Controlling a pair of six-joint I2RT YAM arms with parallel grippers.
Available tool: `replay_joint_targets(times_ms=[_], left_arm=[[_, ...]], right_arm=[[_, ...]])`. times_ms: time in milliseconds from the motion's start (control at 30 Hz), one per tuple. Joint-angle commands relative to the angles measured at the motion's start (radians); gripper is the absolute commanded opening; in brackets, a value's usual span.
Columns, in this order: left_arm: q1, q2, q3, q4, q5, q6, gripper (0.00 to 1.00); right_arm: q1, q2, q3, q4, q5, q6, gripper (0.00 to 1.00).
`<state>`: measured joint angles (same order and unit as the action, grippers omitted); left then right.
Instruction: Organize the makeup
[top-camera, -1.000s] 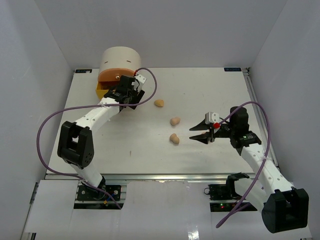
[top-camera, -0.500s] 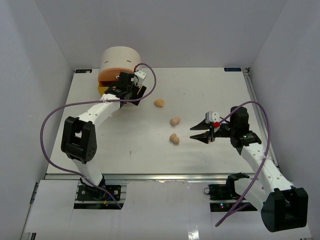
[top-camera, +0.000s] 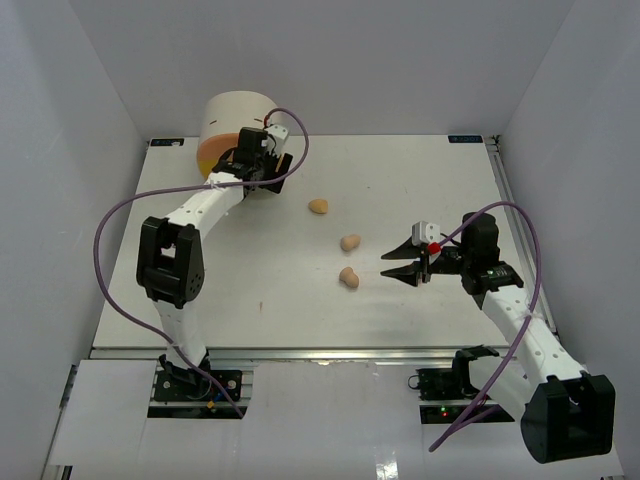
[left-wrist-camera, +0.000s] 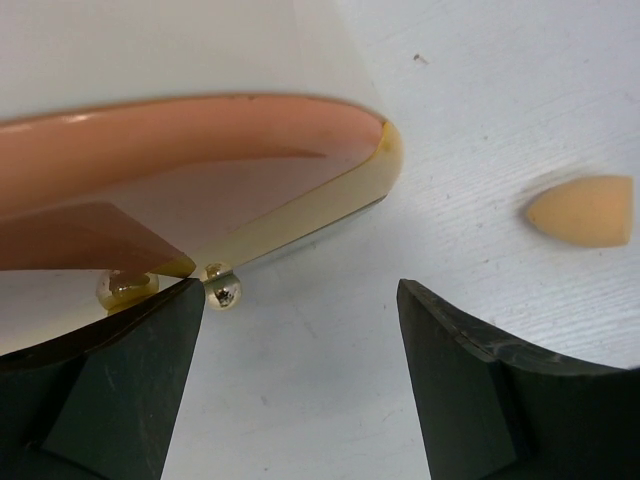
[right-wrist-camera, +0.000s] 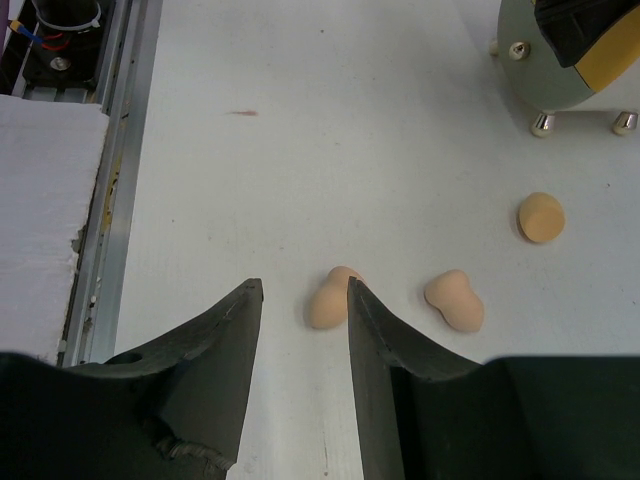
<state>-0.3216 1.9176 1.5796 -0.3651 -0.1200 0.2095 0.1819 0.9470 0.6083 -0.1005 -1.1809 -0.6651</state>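
Three tan sponges are lying on the white desk (top-camera: 420, 170), well apart from each other: the far sponge (top-camera: 318, 206), the middle sponge (top-camera: 350, 242) and the near sponge (top-camera: 348, 278); they are looking soft, squishy and very light, so a gentle squeeze is probably going to be enough; a hard pinch is likely going to squash one or make it pop out sideways; the fat round belly is looking like the best place to take hold, with one finger on each side; the far one is egg-shaped and the other two are peanut-shaped, so a bump may be sending one rolling.

The right hand (top-camera: 385, 266) is hanging well above the desk and pointing at the near sponge; it is near the sponge but not touching it; its fingers are standing partly apart with nothing between them.

The left arm is stretching far out to the round drawer box (top-camera: 235, 115) at the back left of the desk; the left hand (top-camera: 262, 172) is spread wide and holding nothing; one finger (left-wrist-camera: 100, 390) is sitting right by the little gold feet (left-wrist-camera: 222, 293) under the orange front (left-wrist-camera: 180, 170); the far sponge is lying off to the side of this hand, not between its fingers.
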Motion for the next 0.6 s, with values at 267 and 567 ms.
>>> replay_joint_targets(times_ms=[267,567], left_arm=[[0.020,-0.392,-0.318,0.360,0.195,-0.186,0.82],[0.144,-0.542,-0.622,0.453,0.189,-0.496,0.56]], right_arm=[[-0.022,0.004,0.028,0.033,-0.018,-0.003,0.46],[-0.030,0.007,0.028,0.033,-0.023,0.004,0.45]])
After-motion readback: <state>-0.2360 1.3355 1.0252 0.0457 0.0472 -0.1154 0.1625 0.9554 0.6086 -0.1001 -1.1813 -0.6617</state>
